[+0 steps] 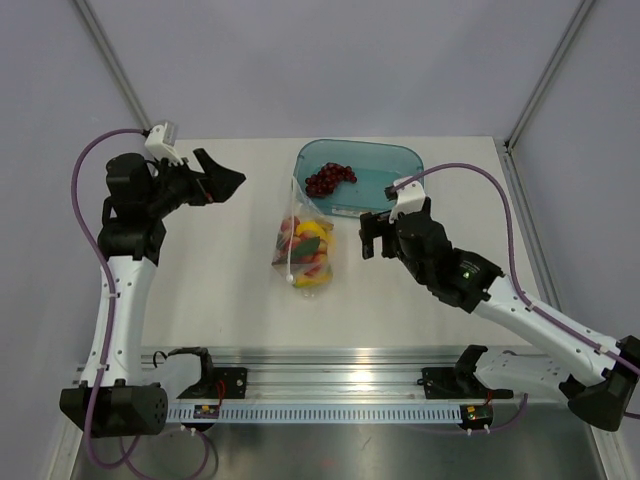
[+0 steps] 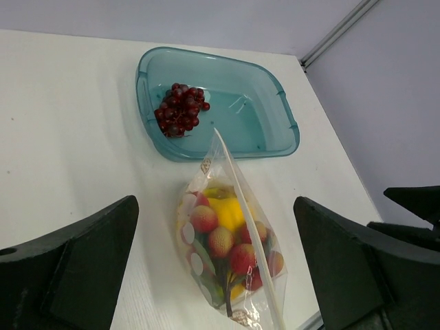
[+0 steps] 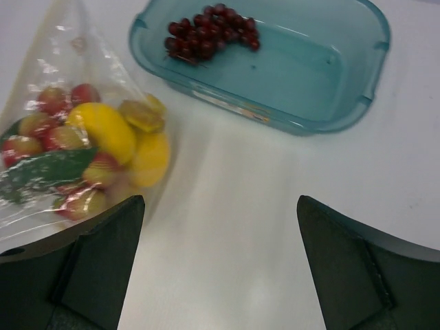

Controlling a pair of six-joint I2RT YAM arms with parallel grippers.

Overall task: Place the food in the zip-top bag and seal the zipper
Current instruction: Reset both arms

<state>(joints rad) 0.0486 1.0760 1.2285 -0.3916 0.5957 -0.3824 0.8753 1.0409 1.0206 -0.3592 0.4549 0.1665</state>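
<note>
The clear dotted zip-top bag lies on the white table in front of the teal tray. Toy food shows inside it: yellow fruits, round red fruits and a green leaf. The pale zipper strip runs in one line along the bag's edge; I cannot tell whether it is sealed. My left gripper is open and empty, raised to the bag's left and pointing at it. My right gripper is open and empty, just right of the bag, over bare table.
A translucent teal tray stands behind the bag with a dark red grape bunch in its left end. The tray also shows in the left wrist view and the right wrist view. An aluminium rail runs along the near edge.
</note>
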